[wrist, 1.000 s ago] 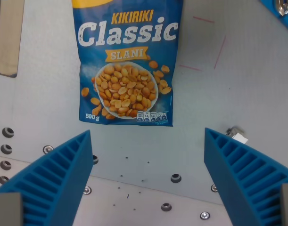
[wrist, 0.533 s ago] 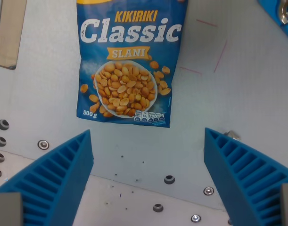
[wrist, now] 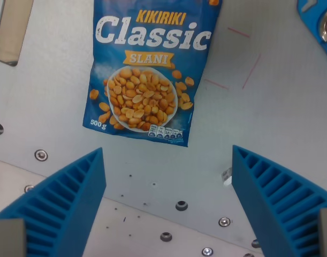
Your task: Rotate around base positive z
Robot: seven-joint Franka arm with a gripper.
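A blue peanut bag [wrist: 144, 69] marked "KIKIRIKI Classic" lies flat on the grey table [wrist: 270, 118], in the upper middle of the wrist view, its top edge cut off by the frame. It looks slightly tilted, lower edge slanting down toward the wrist view's right. My gripper [wrist: 168, 206] hangs above the table below the bag, open, with its two blue ribbed fingers [wrist: 56, 206] wide apart and nothing between them. The bag's lower edge sits just beyond the fingertips.
Several screws and holes [wrist: 181, 205] dot the metal plate near the bottom. A slot [wrist: 13, 32] shows at top left, a blue object [wrist: 318, 19] at top right, thin red lines [wrist: 243, 59] right of the bag, and a small metal piece [wrist: 226, 175] by the right finger.
The whole scene has turned and shifted in the view: the bag now looks more tilted, and the screws have slid toward the wrist view's left. The camera has rotated; the fingers stay open.
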